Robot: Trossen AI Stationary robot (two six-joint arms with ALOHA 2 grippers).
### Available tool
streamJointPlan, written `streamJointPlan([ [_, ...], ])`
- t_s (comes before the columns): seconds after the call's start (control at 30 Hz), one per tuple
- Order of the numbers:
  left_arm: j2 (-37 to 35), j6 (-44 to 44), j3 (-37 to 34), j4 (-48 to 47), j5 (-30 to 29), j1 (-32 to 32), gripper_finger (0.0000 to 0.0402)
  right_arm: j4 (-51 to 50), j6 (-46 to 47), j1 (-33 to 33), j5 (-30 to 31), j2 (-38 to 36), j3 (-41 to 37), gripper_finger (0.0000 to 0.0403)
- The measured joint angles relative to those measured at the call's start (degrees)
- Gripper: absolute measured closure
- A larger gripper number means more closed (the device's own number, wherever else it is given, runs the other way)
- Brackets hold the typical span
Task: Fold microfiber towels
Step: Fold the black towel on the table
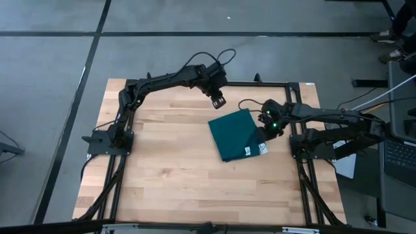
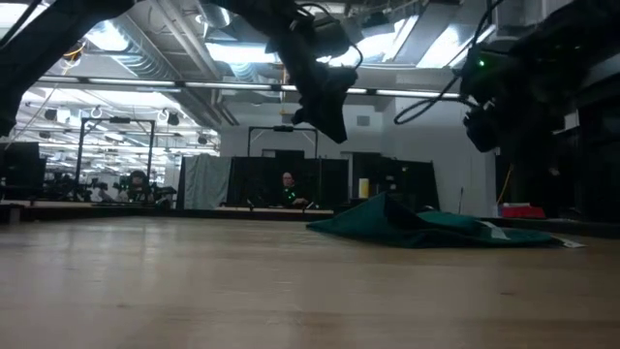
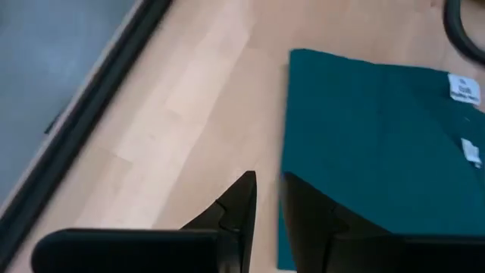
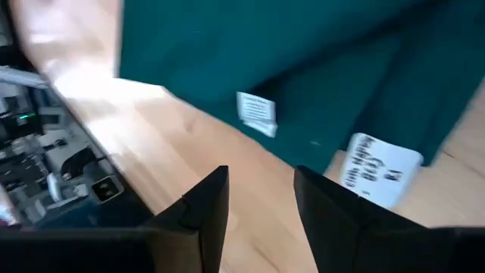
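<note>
The dark teal microfiber towel [image 1: 235, 133] lies folded on the wooden table, right of the middle, with two small white tags [image 4: 256, 112] [image 4: 379, 171] at its near right edge. In the low view the towel [image 2: 426, 230] lies flat with one raised crease. My left gripper [image 1: 218, 101] hangs above the table by the towel's far left corner [image 3: 299, 61], with a narrow gap between its fingers and nothing in it. My right gripper [image 1: 266, 130] hovers over the towel's right edge, open and empty, above the tags [image 4: 260, 186].
Black frame rails [image 1: 195, 83] run along the table's far, left and right sides. Bare wood [image 1: 169, 175] stretches left of and in front of the towel. A laptop [image 1: 400, 159] stands off the table at the right. A person [image 2: 289, 184] sits far behind.
</note>
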Motion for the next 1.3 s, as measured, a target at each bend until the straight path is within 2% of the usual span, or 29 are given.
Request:
streamJointPlan([
  [0.13,0.32,0.6,0.02,1.29,2.45,1.39,0.0343,1.48,1.03,0.13,2.59,0.22,-2.84,0.0256],
  [0.37,1.88,1.11,0.02,1.11,6.42,3.16,0.0343,10.56,5.18,0.15,4.03,0.27,-7.31,0.0273],
  [0.6,3.19,2.53,0.13,2.23,6.86,3.87,0.0343,13.19,6.18,-0.72,4.8,1.96,-9.47,0.028],
  [1.0,4.55,4.06,0.04,2.02,8.13,4.17,0.0343,21.34,6.56,-1.47,4.05,8.51,-11.06,0.0265],
  [1.2,4.55,4.62,0.04,1.97,7.97,4.2,0.0343,24.95,7.11,-1.47,3.82,11.84,-11.06,0.0286],
  [1.3,4.55,4.61,0.04,1.97,8.0,4.2,0.0343,25.56,7.72,-1.47,3.61,12.81,-11.03,0.0308],
])
